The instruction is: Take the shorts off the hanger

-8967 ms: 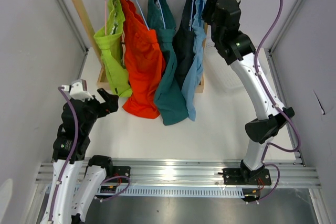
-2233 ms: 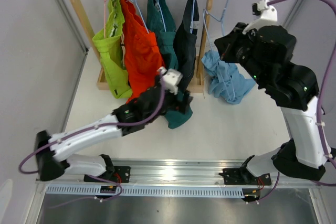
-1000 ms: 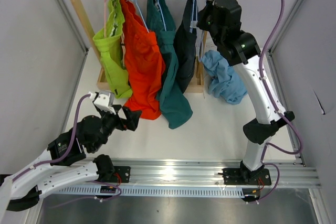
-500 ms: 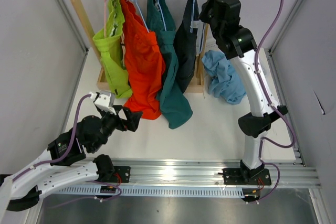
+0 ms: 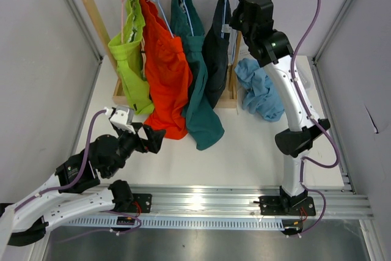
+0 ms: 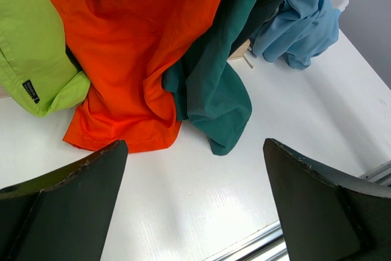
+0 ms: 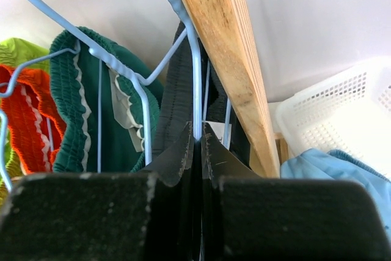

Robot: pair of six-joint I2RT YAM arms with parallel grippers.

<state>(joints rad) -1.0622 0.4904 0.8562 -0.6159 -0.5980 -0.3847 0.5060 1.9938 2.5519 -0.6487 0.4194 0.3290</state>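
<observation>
Behind right end effector (image 7: 197,142): navy shorts (image 7: 175,87).

Right claw (image 7: 197,131) hides part of navy shorts (image 7: 174,84).

The left arm (image 5: 61,184) is lying low and stretched forward, its gripper (image 5: 153,139) gaping wide (both fingers (image 6: 67,206) sitting at the wrist view's edges). The right arm (image 5: 294,99) is reaching high, its gripper (image 7: 197,145) pinching a hanger wire (image 7: 196,84).

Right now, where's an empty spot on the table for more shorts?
The white table is bare in front, between the teal shorts hem and the metal rail. Crowded under the wooden rack and at the light blue shorts.
</observation>
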